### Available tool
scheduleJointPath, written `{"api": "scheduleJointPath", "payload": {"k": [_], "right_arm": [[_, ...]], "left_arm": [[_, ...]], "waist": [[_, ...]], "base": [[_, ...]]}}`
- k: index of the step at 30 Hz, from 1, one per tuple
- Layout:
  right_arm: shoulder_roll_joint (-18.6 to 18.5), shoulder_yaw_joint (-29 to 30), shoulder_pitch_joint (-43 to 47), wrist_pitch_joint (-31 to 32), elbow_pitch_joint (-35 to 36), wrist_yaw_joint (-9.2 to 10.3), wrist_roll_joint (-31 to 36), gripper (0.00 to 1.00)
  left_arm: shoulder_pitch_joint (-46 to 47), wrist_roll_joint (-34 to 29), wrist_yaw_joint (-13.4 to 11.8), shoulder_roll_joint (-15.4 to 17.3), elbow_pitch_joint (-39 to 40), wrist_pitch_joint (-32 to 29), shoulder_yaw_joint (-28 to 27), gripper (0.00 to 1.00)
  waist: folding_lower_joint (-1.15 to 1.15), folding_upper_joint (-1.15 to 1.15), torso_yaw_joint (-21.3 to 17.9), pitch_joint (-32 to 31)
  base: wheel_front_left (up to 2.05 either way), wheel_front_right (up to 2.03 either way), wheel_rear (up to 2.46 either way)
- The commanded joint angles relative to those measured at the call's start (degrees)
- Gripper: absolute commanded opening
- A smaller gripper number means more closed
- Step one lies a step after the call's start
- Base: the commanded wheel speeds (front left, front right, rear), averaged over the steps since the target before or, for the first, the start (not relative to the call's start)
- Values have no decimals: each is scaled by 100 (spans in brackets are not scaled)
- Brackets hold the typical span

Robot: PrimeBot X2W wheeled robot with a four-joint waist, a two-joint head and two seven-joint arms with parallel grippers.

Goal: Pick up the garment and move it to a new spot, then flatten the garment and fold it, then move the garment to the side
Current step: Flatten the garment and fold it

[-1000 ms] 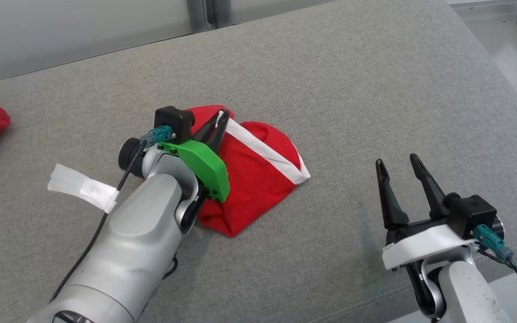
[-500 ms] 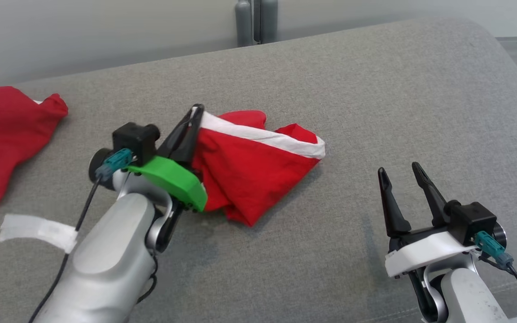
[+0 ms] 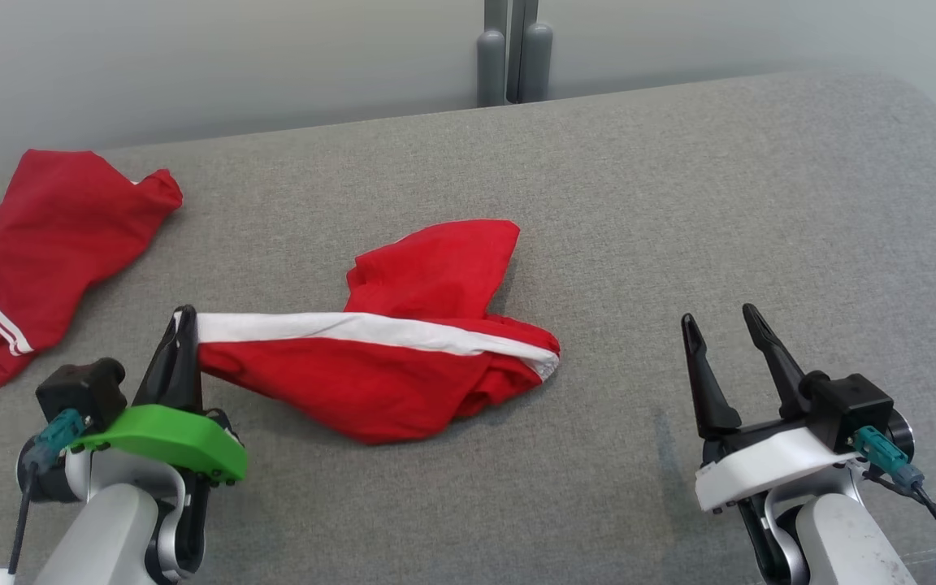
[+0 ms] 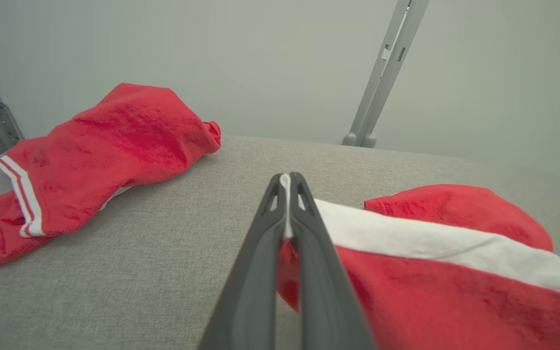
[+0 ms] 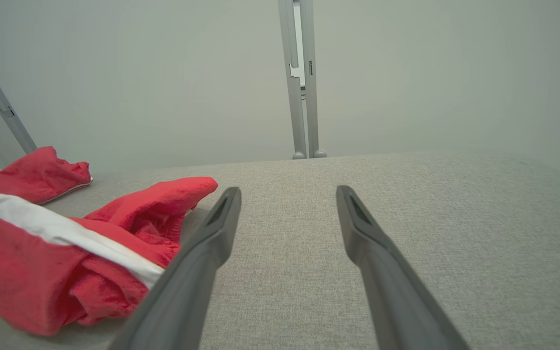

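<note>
The left tool was clamped tight on the white band at one end of the garment. The garment lay mid-bench, stretched right from that grip and bunched at its far end. The right tool stood wide open and empty, well apart to the right. A second red garment lay far left.

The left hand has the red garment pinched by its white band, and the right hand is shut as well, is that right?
No: the right hand is open, as the right wrist view shows. The left hand does have the red garment pinched by its white band.
</note>
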State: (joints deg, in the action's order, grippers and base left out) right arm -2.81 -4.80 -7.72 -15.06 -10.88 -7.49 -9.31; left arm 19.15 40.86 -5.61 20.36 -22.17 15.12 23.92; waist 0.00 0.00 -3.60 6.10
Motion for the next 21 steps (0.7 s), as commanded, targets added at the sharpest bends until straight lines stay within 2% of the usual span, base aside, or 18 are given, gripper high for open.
{"api": "scheduleJointPath", "payload": {"k": [1,8,14,16,17,21], "right_arm": [[-15,-9,18,-20,-19,0,48,100],[-15,-62,-35,-20,-78,0,46,100],[-15,-80,-25,-20,-142,0,67,100],[-15,-98,-9,-20,-173,0,66,100],[-15,-111,-5,-20,-188,0,62,100],[-15,-149,20,-20,-227,0,24,100]], "left_arm": [[-129,63,-30,-33,-26,3,-65,0],[-485,-148,-103,-194,-395,3,-550,0],[-543,-399,38,-359,-785,2,-822,2],[-505,-436,120,-446,-936,3,-871,79],[-497,-436,168,-504,-1018,3,-902,100],[-516,-504,296,-655,-1253,3,-1067,100]], "waist": [[0,0,5,16],[0,0,-11,58],[0,0,-37,45],[0,0,-46,23],[0,0,-53,12],[0,0,-65,-26]], "base": [[0,0,0],[0,0,0],[0,0,0],[0,0,0],[0,0,0],[0,0,0]]}}
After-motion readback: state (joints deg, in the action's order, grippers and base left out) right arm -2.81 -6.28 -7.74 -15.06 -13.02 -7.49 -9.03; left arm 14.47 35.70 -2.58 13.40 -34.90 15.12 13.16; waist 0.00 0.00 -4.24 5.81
